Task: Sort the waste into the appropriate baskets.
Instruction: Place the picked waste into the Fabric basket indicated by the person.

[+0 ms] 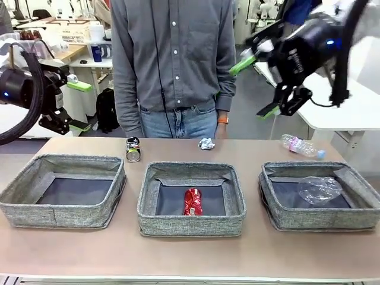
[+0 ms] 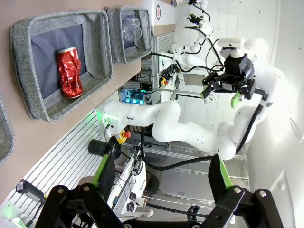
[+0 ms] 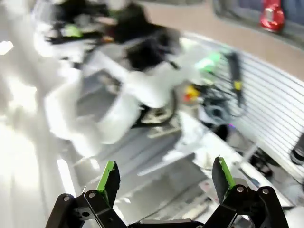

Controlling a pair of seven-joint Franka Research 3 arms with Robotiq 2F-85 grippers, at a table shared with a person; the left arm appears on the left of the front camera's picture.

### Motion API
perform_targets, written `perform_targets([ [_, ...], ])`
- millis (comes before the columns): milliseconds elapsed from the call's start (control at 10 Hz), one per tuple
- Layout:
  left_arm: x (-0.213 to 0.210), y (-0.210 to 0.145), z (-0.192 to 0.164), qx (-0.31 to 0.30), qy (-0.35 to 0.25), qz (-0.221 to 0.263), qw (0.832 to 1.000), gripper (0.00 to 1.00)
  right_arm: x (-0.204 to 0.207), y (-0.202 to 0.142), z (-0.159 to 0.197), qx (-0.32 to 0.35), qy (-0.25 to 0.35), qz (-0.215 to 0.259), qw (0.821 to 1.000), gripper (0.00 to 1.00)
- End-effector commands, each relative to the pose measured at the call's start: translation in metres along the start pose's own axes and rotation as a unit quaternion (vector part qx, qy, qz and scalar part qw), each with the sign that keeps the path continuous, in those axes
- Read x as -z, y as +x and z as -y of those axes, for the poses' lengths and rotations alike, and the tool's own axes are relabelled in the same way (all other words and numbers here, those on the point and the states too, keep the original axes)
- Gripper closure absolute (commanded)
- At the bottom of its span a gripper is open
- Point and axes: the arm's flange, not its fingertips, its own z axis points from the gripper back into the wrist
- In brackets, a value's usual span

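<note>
Three grey baskets stand in a row. The left basket (image 1: pixel 59 217) holds nothing. A red can (image 1: pixel 192 200) lies in the middle basket (image 1: pixel 190 225), and a crushed clear bottle (image 1: pixel 319 189) in the right basket (image 1: pixel 320 218). Behind them on the table are a dark multicoloured can (image 1: pixel 133 149), a paper ball (image 1: pixel 206 143) and a clear bottle (image 1: pixel 301 145). My left gripper (image 1: pixel 77 105) hangs open and empty above the table's far left. High at the right, my right gripper (image 1: pixel 255 88) is open and empty too. The left wrist view shows the red can (image 2: pixel 69 72) beyond the open left gripper (image 2: pixel 161 172). The right gripper (image 3: pixel 165 175) shows open in its blurred view.
A person in a grey shirt (image 1: pixel 172 59) stands at the far edge, behind the middle basket. A strip of bare tabletop (image 1: pixel 190 255) runs in front of the baskets. A white table (image 1: pixel 350 113) stands behind at the right.
</note>
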Motion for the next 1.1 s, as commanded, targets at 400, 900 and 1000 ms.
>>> perform_targets([
  [400,-0.001,-0.002,0.003,-0.004,0.002,-0.003,1.000,0.00,0.019,-0.007,0.036,0.078,-0.012,0.256,0.963,0.00],
  [900,-0.001,-0.002,0.003,-0.004,0.002,-0.003,1.000,0.00,-0.012,-0.005,0.058,0.020,0.105,0.188,0.976,0.00],
  [1000,-0.001,-0.002,0.003,-0.004,0.002,-0.003,1.000,0.00,-0.012,-0.005,0.058,0.020,0.105,0.188,0.976,0.00],
])
